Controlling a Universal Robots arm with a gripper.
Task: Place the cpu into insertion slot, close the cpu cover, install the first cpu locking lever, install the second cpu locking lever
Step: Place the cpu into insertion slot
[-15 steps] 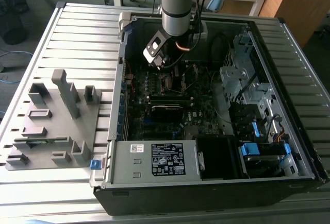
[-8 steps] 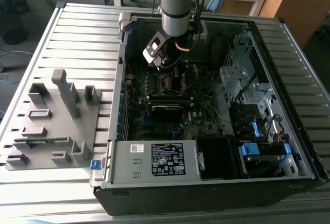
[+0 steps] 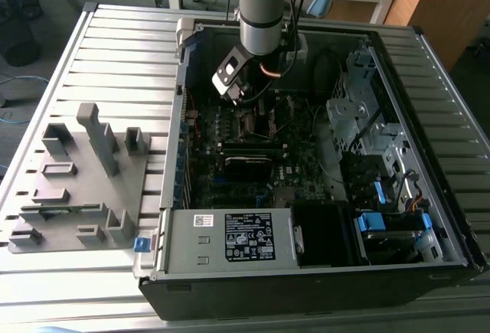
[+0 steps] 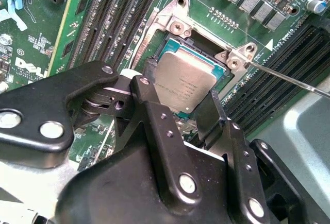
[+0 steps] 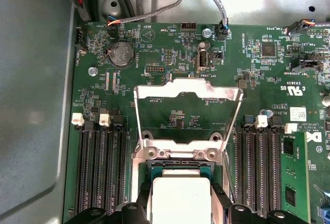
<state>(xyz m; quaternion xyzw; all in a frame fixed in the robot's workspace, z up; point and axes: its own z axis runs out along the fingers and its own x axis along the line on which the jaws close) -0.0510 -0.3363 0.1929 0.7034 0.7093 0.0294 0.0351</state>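
Cpu cover (image 5: pixel 188 86) stands flipped up at its hinge so the insertion slot (image 4: pixel 202 42) is open from above, w/ a thin lever rod (image 4: pixel 289 78) swung clear beside it. Gripper (image 4: pixel 181 86) is narrowed to chip width, fingers (image 4: pixel 154 112) pinching the cpu (image 4: pixel 186 77) by two opposite edges. Chip sits right over the slot, prob to go in square; can't tell if seated.
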